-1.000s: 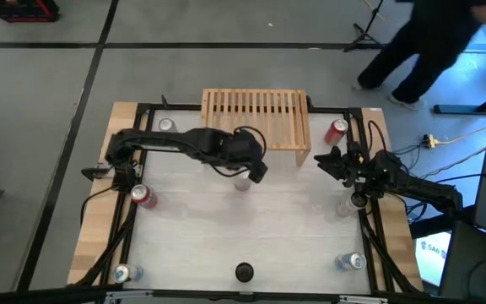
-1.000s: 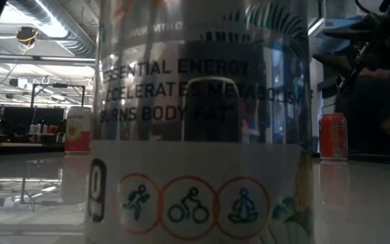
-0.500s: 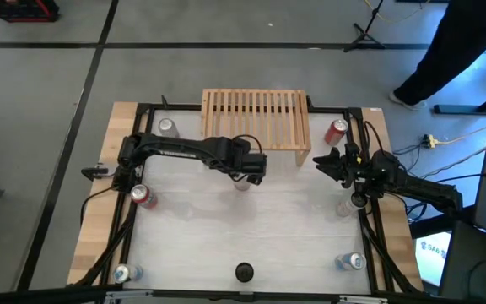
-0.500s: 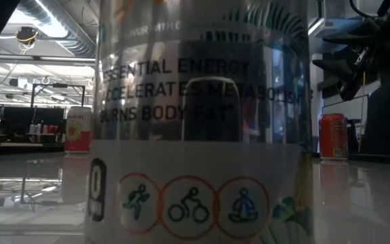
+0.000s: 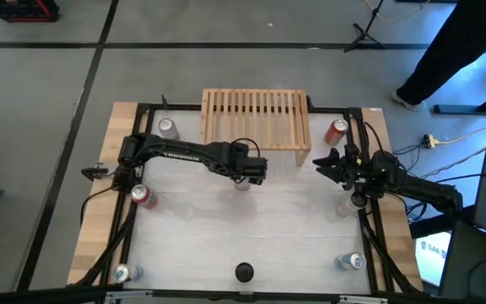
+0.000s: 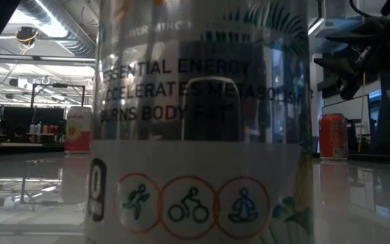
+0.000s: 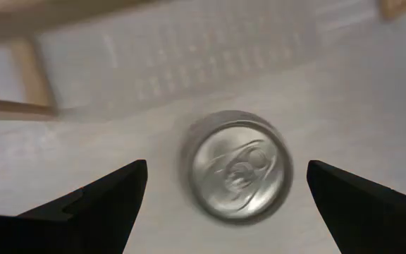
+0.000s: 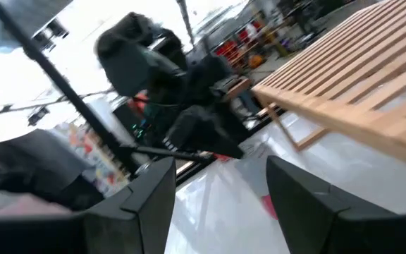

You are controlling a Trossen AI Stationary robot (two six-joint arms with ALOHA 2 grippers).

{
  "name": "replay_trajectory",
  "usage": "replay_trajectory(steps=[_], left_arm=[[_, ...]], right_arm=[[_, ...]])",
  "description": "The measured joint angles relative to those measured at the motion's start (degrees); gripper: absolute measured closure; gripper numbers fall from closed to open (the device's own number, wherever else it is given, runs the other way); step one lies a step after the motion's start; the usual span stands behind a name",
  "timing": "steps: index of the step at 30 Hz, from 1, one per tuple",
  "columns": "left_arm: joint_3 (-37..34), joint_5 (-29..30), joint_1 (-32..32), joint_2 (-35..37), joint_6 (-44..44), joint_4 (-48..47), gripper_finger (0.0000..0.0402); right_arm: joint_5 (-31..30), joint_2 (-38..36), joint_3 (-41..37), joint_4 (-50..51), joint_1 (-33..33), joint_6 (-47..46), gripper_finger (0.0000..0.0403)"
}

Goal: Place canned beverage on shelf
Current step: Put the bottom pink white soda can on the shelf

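Left gripper (image 7: pixel 225 185) hangs over a round silver can (image 7: pixel 237 167), dark fingers (image 7: pixel 94 200) wide; slatted light-wood shelf (image 5: pixel 256 116) nearby. Right gripper (image 8: pixel 220 187) fingers apart, empty.

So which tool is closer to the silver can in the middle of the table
Left. The left tool hangs open right over the silver can; the right tool waits off near the table's right edge.

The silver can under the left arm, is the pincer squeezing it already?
No, the left pincer is wide open above the silver can, its fingers apart from it.
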State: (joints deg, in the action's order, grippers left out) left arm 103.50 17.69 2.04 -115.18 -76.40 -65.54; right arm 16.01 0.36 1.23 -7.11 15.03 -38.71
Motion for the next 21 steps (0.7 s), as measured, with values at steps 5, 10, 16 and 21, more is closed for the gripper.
replay_trajectory(steps=[5,10,16,21], left_arm=[[-3.44,-1.16,0.02,-0.04,-1.04,5.02,0.0017],[-5.57,-2.39,0.0,-0.04,-1.18,6.29,0.0017],[-5.61,-1.57,0.01,-0.04,0.52,6.25,0.0046],[-5.61,-2.04,-0.26,-0.04,1.79,6.3,0.0099]], right_arm=[[0.19,0.0,0.0,0.04,0.0,0.17,0.0194],[0.14,0.0,0.0,0.04,0.0,0.19,0.0194],[0.13,0.0,0.0,0.05,0.0,0.23,0.0194],[0.16,0.0,0.0,0.65,0.0,0.23,0.0194]])
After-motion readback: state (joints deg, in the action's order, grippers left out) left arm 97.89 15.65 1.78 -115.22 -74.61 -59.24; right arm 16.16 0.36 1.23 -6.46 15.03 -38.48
